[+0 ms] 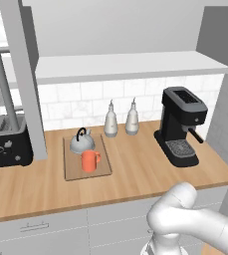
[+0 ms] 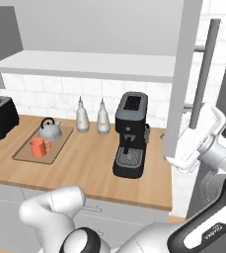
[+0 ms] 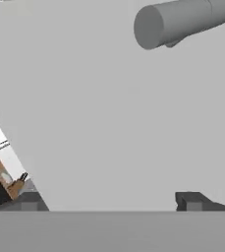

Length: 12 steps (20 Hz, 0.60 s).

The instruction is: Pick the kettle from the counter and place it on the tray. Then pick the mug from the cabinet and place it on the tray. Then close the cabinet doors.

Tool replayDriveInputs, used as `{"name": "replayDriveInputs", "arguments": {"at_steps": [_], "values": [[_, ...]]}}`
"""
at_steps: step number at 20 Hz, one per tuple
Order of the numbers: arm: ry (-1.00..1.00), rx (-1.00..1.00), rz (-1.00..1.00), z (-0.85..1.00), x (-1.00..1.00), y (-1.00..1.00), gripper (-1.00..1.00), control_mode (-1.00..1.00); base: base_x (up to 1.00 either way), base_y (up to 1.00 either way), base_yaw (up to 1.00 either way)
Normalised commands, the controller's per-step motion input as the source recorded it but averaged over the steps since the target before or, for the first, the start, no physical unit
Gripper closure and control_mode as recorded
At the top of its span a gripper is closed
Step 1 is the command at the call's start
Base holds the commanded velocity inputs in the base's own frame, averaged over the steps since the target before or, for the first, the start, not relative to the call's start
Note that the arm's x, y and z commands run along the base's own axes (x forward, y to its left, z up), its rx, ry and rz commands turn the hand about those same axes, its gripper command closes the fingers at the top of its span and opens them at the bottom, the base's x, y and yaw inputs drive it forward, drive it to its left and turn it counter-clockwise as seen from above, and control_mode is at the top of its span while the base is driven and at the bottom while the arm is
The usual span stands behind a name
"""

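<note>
gripper (image 3: 109,202) jaws spread wide, empty | right cabinet door (image 2: 183,74): rigid flat panel, swings easily | push beside bar handle (image 3: 182,22)

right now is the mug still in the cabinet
No, the mug stands on the tray on the counter, just in front of the kettle.

Kettle (image 1: 81,142) behind mug (image 1: 89,161), both on tray (image 1: 71,172), left of coffee machine (image 1: 180,125)
</note>
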Motion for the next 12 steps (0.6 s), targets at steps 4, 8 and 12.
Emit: {"name": "replayDriveInputs", "arguments": {"at_steps": [4,8,12], "values": [[0.00,-0.33,0.00,0.35,-0.21,0.73,-1.00,-1.00,0.00,0.00,0.00],[0.03,-0.30,0.00,0.31,-0.04,0.95,-1.00,-1.00,0.00,0.00,0.00],[0.09,-0.25,0.00,0.40,0.00,0.92,-1.00,-1.00,0.00,0.00,0.00]]}}
